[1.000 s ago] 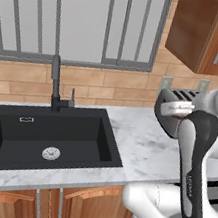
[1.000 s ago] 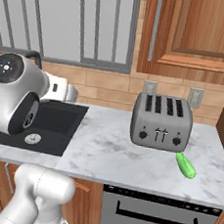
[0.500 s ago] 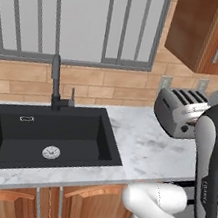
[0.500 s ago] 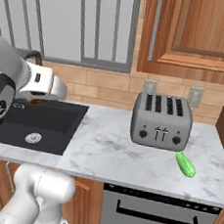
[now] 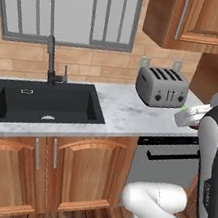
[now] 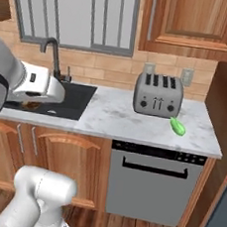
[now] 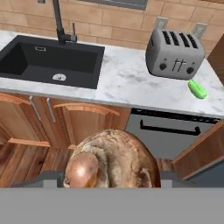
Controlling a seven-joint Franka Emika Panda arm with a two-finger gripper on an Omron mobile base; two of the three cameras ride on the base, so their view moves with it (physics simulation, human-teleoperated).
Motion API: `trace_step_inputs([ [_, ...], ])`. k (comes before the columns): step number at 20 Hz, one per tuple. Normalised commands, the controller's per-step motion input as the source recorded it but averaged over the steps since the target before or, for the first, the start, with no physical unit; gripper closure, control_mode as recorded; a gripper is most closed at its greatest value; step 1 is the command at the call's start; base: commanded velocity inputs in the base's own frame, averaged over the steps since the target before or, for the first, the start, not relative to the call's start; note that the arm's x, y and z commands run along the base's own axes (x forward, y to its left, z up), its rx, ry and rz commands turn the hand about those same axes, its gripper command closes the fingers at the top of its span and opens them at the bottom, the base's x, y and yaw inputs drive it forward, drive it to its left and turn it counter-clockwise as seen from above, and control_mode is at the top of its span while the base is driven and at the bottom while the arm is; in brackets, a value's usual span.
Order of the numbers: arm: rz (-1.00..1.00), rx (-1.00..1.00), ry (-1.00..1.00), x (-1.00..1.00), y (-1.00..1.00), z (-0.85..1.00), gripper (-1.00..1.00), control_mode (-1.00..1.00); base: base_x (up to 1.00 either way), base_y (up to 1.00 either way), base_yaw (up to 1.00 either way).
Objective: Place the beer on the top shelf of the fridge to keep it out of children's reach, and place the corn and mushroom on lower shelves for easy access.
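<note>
The cameras have backed off the marble worktop; corn beside toaster, sink bare; pincer clamps the mushroom.

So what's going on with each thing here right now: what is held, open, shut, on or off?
mushroom: held between the robot's fingers, above the floor in front of the cabinets.
corn: lying on the counter, just right of the toaster's front.
toaster: upright on the counter, slots empty.
faucet: no water running.
sink: empty.
dishwasher: door shut.
upper cabinet: doors shut.
</note>
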Motion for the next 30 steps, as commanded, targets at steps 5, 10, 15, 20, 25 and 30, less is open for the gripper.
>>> trace_step_inputs([
  [5,0.00,0.00,0.00,0.00,0.00,0.00,1.00,1.00,-0.72,-0.93,-0.29],
  [10,0.00,0.00,0.00,0.00,0.00,0.00,1.00,1.00,-0.27,-1.00,-0.43],
  [15,0.00,0.00,0.00,0.00,0.00,0.00,1.00,1.00,-0.06,-1.00,-0.46],
  [20,0.00,0.00,0.00,0.00,0.00,0.00,1.00,1.00,0.23,-0.89,-0.23],
  [25,0.00,0.00,0.00,0.00,0.00,0.00,1.00,1.00,0.43,-0.79,-0.04],
  [30,0.00,0.00,0.00,0.00,0.00,0.00,1.00,1.00,0.69,-0.66,0.00],
])
